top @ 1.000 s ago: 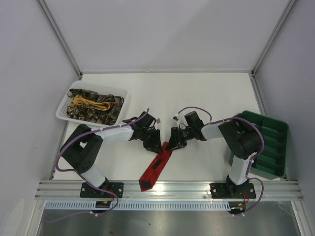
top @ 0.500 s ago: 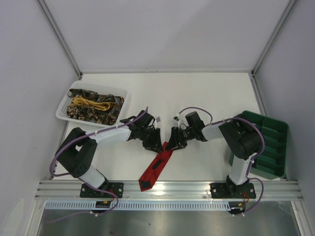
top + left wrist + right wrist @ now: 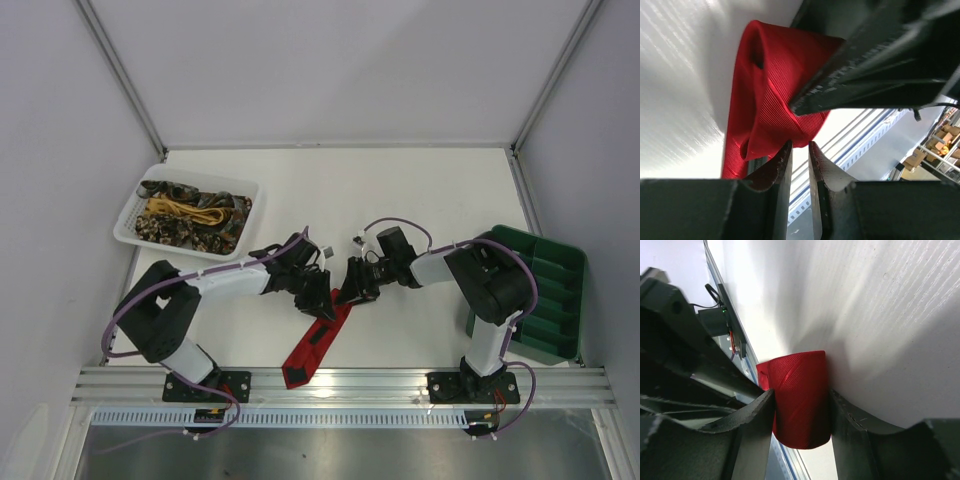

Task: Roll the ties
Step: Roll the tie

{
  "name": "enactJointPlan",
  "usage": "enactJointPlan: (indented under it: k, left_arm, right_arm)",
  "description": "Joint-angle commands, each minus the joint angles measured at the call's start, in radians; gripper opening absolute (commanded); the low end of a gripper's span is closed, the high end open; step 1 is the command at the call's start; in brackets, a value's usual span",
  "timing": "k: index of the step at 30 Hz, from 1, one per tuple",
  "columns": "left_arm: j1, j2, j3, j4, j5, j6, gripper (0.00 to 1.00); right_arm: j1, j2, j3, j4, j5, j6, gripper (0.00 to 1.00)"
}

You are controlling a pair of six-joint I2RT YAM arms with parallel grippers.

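From above, the red tie (image 3: 315, 340) is lying on the white table (image 3: 400, 190) between the two arms. Its wide pointed end is reaching toward the near rail and its far end is sitting where the left claw (image 3: 322, 305) and right claw (image 3: 350, 293) are meeting. Other ties (image 3: 190, 215) are piling up in the white basket (image 3: 125, 232) at the far left, and a green tray (image 3: 555, 300) is sitting at the right edge.

In the left wrist view, the left claw (image 3: 800, 150) is holding its jaws only a narrow slit apart, with nothing between them. Its fingertips (image 3: 782, 162) are brushing the lower edge of the rolled part of the red tie (image 3: 770, 100), and a dark finger (image 3: 875, 65) of the right claw is crossing above.

In the right wrist view, the right claw (image 3: 800, 407) is holding its jaws part open around the rolled end of the red tie (image 3: 800, 390), one finger on each side of the roll as it is resting against the table.
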Motion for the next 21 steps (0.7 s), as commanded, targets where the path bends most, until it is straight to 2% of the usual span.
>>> enactJointPlan:
  k: [1, 8, 21]
  left_arm:
    - [-0.004, 0.021, -0.017, 0.037, 0.019, -0.024, 0.24]
    - [-0.004, -0.007, -0.040, 0.020, 0.013, -0.015, 0.24]
    - [-0.003, 0.112, -0.035, 0.110, 0.004, -0.003, 0.23]
  right_arm:
    - [-0.005, -0.008, -0.010, 0.029, 0.004, -0.003, 0.52]
    - [-0.010, -0.007, -0.008, 0.027, 0.000, 0.001, 0.53]
    - [-0.002, -0.010, -0.034, 0.046, -0.027, -0.003, 0.53]
